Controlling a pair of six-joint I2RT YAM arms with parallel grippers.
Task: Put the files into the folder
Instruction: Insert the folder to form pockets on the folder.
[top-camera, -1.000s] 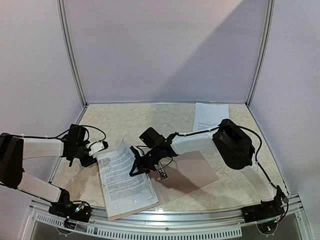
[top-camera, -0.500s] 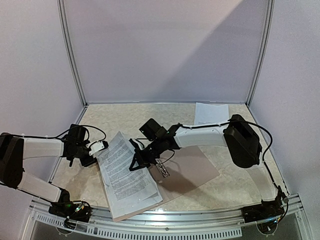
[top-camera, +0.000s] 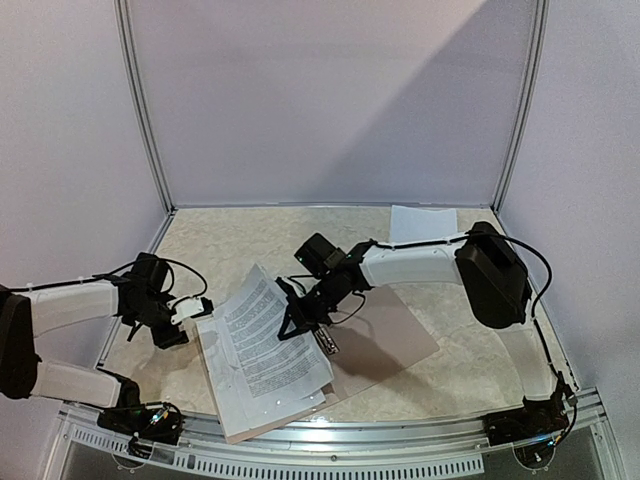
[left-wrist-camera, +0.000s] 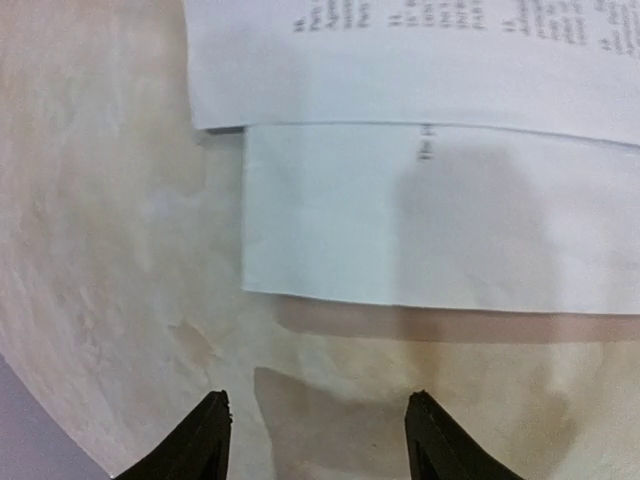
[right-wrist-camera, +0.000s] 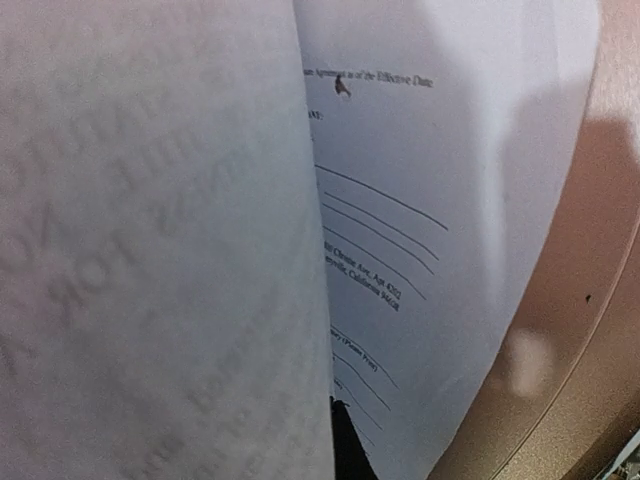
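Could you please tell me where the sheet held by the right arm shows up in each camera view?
Top external: the held sheet lies tilted, left of centre, its right edge in the right fingers.
Left wrist: along the top edge, overlapping another sheet.
Right wrist: blurred, filling the left half.
Shared landmark: the lower sheet under it.

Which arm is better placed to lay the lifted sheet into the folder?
Right arm: the right gripper is shut on the lifted sheet over the folder; the left gripper is open, empty.
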